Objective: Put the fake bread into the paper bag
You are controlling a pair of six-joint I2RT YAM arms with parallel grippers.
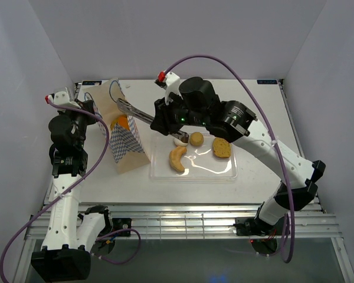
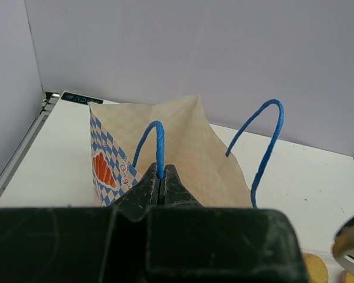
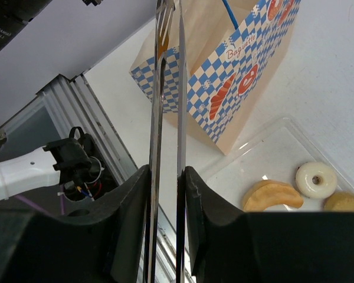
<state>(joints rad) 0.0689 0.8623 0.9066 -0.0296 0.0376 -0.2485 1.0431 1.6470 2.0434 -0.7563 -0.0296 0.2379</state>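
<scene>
The paper bag [image 1: 127, 145] stands upright at the left of the table, mouth open, with an orange bread piece [image 1: 123, 122] showing inside it. My left gripper [image 2: 161, 177] is shut on the bag's near blue handle [image 2: 157, 138]. My right gripper [image 3: 167, 174] is shut on a pair of metal tongs [image 3: 168, 88], whose tips [image 1: 125, 105] reach over the bag's mouth. In the clear tray [image 1: 226, 175] lie a pale crescent [image 1: 177, 159], a small bun [image 1: 196, 139], a toast slice [image 1: 222, 147] and a white ring [image 3: 316, 178].
The bag's second handle [image 2: 265, 141] stands free. White walls close in the table on three sides. The right arm [image 1: 265, 144] stretches across above the tray. A slotted metal rail [image 1: 183, 221] runs along the near edge.
</scene>
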